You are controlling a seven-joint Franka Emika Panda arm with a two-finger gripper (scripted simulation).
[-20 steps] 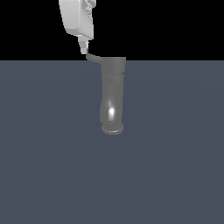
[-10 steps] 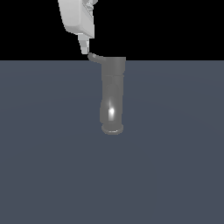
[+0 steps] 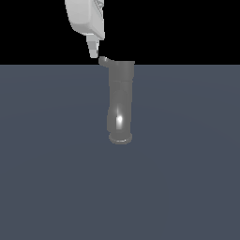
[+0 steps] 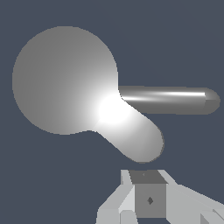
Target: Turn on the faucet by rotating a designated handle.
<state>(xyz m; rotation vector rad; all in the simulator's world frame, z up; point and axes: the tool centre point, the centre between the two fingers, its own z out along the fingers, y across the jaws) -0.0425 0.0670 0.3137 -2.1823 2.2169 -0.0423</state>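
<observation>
One small handle (image 3: 103,60) sticks out from the faucet (image 3: 121,101) top, so the gripper (image 3: 93,50), fingers together and holding nothing, should push it sideways gently.

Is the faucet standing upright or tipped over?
Upright: the faucet stands on its base ring, handle projecting from its top beside the gripper.
</observation>
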